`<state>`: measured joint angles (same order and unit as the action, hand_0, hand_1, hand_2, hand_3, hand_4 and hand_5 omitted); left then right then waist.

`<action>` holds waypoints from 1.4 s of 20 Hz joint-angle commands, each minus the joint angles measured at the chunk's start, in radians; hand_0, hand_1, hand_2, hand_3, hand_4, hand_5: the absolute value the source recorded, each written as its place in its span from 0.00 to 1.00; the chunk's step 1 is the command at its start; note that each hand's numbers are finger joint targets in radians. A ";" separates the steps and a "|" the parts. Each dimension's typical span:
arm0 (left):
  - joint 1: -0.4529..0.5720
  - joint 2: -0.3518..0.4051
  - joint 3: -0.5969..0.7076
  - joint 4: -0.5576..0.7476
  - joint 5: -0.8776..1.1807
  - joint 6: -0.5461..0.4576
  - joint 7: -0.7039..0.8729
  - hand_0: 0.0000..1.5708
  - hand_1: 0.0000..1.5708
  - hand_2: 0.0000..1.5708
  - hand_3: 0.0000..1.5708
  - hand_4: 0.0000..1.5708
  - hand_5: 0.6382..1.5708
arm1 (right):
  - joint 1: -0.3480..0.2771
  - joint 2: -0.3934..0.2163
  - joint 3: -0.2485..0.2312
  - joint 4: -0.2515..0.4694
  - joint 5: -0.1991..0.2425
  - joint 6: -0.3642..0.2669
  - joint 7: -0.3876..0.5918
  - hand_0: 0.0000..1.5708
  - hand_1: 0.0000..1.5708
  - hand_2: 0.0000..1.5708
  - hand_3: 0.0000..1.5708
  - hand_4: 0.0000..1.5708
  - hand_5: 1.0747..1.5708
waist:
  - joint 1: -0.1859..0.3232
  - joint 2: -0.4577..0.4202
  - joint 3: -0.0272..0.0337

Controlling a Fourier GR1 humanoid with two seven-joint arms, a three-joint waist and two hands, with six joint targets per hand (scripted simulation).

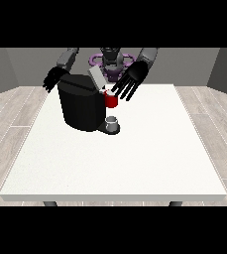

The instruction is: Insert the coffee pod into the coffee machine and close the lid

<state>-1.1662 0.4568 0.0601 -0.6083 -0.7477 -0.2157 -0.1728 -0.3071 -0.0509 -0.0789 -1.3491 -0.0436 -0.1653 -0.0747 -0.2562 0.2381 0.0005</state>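
Black boxy coffee machine (81, 106), grey lid (96, 78) raised; both hands' fingers spread straight, holding nothing.

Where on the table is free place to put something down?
The white table is bare across its whole near half, and at the view's right beyond the red part. It is crowded at the far left, around the coffee machine, the small cup and both hands.

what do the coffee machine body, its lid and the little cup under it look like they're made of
Coffee machine body: looks like matte black plastic, dark with only soft shading. Its raised lid: pale grey, flat and dull, plastic or brushed metal; I cannot tell which. The cup on the drip base: light grey with a soft sheen, possibly metal or glazed ceramic.
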 commanded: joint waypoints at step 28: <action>0.519 -0.381 0.282 -0.114 0.445 -0.029 -0.056 0.00 0.00 0.00 0.00 0.14 1.00 | 0.275 -0.077 -0.058 0.031 -0.019 0.044 -0.019 0.00 0.00 0.00 0.00 0.23 1.00 | 0.273 -0.483 -0.0010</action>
<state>-0.7388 0.1173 0.3255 -0.7087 -0.3504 -0.2234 -0.2225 -0.0605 -0.0964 -0.1518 -1.2877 -0.0782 -0.1471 -0.1031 -0.0137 -0.1746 -0.0002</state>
